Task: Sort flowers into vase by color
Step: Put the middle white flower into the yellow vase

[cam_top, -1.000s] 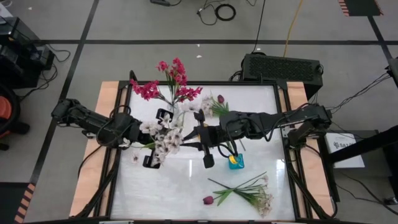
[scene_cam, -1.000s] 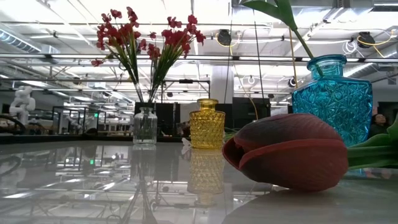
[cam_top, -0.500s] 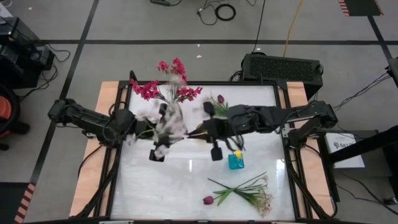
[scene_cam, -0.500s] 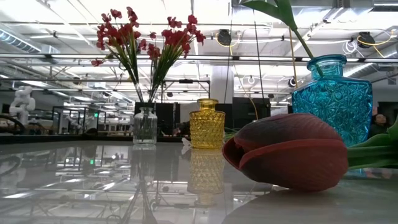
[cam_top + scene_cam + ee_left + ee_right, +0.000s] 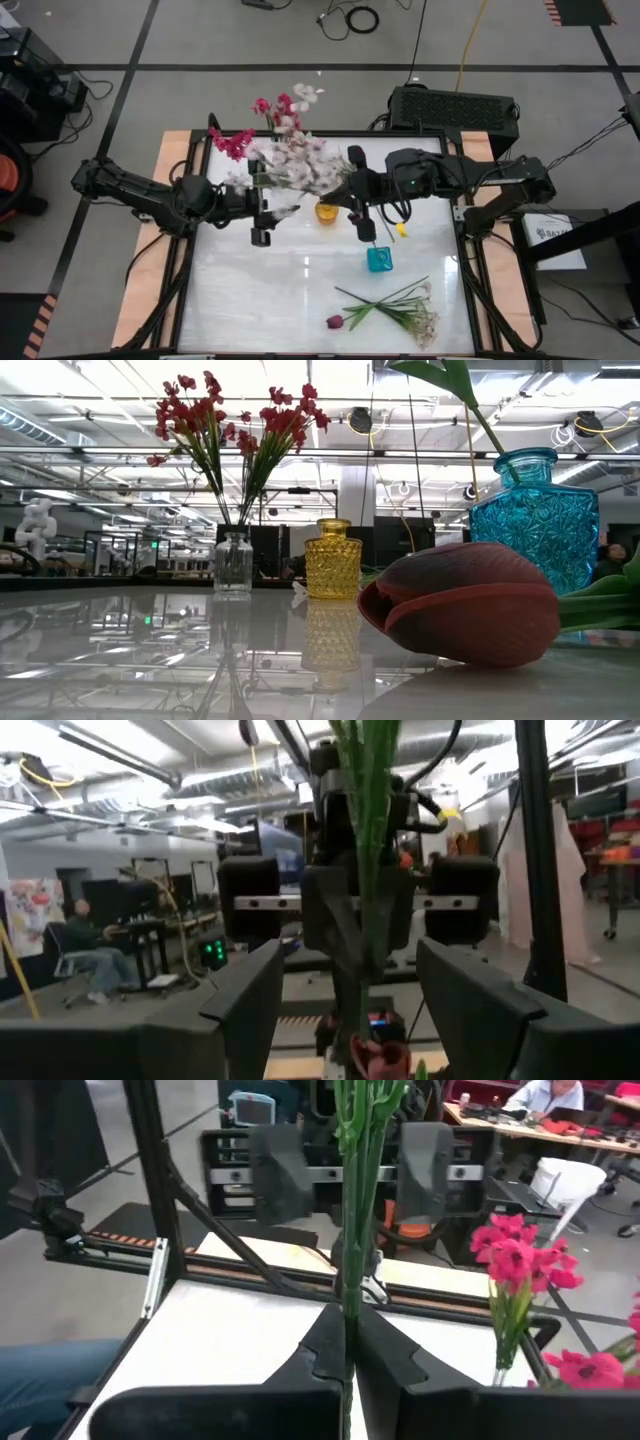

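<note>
A bunch of white flowers (image 5: 298, 160) stands upright in the air between my two grippers, blossoms up, green stems (image 5: 365, 810) below. My right gripper (image 5: 345, 1330) is shut on the stems and reaches in from the right (image 5: 350, 200). My left gripper (image 5: 345, 960) is open, one finger on either side of the stems without touching them, and faces the right gripper (image 5: 268, 212). The yellow vase (image 5: 327, 212) stands on the table below, between the two grippers. Pink flowers (image 5: 235, 430) stand with their stems in the clear vase (image 5: 233, 565). My right gripper pinches the bunched green stems (image 5: 347, 1285) between its two fingers. The fingers come level from the table's right side and lie across the stems. The bunch stands upright in the hold, blossoms above, lifted clear of the table.
A blue vase (image 5: 379, 260) with a green stem stands toward the near right. Loose white sprigs (image 5: 400, 308) and a maroon tulip bud (image 5: 465, 605) lie near the front edge. People sit in the room beyond the table.
The white bunch has swung from lying high over the table by the left gripper to standing upright, and has gone toward the far edge. My right gripper has moved with it toward the far and right edges. My left gripper has shifted slightly toward the far edge.
</note>
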Motion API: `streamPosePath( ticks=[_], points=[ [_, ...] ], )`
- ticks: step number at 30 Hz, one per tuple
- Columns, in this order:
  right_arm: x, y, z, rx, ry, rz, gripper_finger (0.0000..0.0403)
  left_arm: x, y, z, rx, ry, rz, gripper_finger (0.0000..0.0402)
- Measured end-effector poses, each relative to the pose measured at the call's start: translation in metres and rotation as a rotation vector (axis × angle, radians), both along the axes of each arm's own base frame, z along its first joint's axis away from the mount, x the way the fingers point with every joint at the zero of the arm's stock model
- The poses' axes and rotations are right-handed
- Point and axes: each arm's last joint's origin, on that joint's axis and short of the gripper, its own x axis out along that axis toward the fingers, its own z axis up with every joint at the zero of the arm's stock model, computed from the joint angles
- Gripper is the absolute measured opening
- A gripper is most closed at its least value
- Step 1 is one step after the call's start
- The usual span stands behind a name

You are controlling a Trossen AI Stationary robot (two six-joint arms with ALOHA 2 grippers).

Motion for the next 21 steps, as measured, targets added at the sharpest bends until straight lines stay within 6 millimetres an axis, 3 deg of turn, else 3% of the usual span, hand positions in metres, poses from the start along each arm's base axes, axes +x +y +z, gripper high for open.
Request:
streamPosePath(
  ticks=[13,21],
  points=[
    [0.01,-0.007,-0.011,0.009,0.049,-0.075,0.0,0.005,-0.002,-0.001,0.008,-0.016,0.109,0.0236],
    [0.013,-0.007,-0.015,0.023,0.069,-0.085,0.0,0.026,-0.008,0.026,0.031,0.034,0.155,0.0236]
  ],
)
